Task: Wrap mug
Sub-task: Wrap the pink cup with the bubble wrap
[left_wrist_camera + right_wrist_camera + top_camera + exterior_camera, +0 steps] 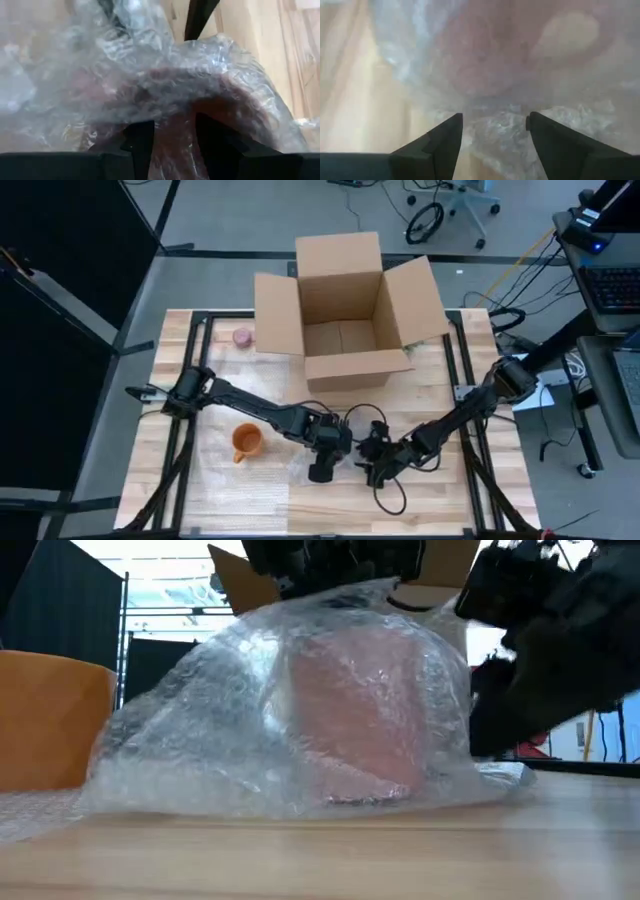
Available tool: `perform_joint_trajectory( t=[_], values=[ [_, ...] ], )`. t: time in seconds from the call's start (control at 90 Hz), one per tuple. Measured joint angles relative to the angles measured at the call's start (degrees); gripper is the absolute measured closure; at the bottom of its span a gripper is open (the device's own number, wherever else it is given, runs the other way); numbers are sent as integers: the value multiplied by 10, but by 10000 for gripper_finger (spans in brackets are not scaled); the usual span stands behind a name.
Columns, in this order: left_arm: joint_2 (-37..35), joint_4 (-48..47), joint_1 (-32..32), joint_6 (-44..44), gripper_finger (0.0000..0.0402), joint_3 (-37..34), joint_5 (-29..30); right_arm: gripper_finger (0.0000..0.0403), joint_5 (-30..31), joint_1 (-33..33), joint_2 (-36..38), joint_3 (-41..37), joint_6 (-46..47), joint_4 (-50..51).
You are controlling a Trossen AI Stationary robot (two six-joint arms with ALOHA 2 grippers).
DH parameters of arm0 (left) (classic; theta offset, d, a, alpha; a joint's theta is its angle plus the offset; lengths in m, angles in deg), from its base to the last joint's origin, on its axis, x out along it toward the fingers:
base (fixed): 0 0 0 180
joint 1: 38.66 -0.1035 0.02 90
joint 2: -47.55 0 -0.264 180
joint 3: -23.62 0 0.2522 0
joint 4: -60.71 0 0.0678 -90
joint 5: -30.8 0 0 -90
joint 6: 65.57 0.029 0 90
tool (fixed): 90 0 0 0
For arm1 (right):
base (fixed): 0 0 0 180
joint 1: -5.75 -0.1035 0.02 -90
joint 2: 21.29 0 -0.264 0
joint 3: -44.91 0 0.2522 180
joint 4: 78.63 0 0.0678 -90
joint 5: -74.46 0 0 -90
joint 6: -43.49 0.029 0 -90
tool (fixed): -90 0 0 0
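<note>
Pink mug (pixel 355 710) under bubble wrap (pixel 200 740), centre of low view. Left gripper (pixel 172 145) parted, fingers astride wrapped mug. Right gripper (pixel 494 135) spread wide at wrap's edge. Orange mug (pixel 246 442) lower left in high view. Open cardboard box (pixel 345 310) upper centre.

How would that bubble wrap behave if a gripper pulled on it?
The bubble wrap would probably flop and crumple, since it drapes loosely over the pink mug. It looks thin and clear, so likely very light. Its glossy film might slip between the left gripper fingers, which straddle a fold.
</note>
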Motion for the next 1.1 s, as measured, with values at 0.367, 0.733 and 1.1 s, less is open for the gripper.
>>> perform_joint_trajectory(
  t=[0.367,0.733,1.1],
  values=[
    [1,8,0,11,265,0,1,188,53,17,161,63,58,194],
    [2,6,0,35,265,1,1,188,39,1,167,182,68,536],
    [2,7,0,34,265,1,1,188,181,-41,167,-12,-33,309]
  ],
)
